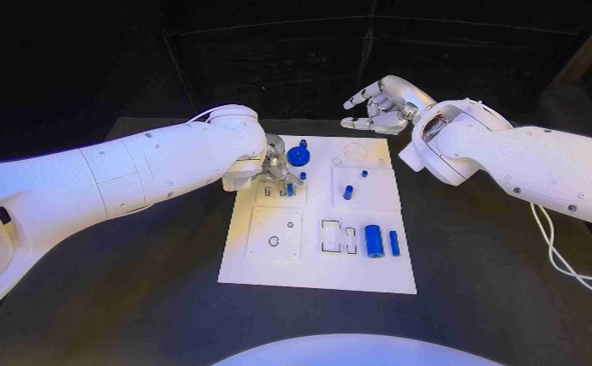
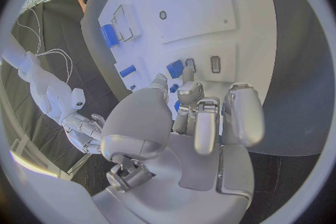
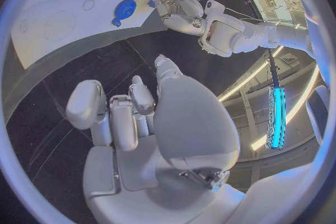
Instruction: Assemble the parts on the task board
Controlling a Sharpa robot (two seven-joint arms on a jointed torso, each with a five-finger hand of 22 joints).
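The white task board lies in the middle of the table. My left hand is low over its far left corner, beside a round blue part. In the left wrist view its fingers curl against the thumb, and a small blue part shows on the board between them. Another blue piece sits just past the fingertips. My right hand hovers beyond the board's far edge, its fingers loosely bent and apart, holding nothing. The right wrist view shows that hand above black table, with the board farther off.
A blue cylinder and a blue bar lie at the board's near right. A small blue peg stands mid-board. Empty slots sit beside them. Cables trail at the table's right.
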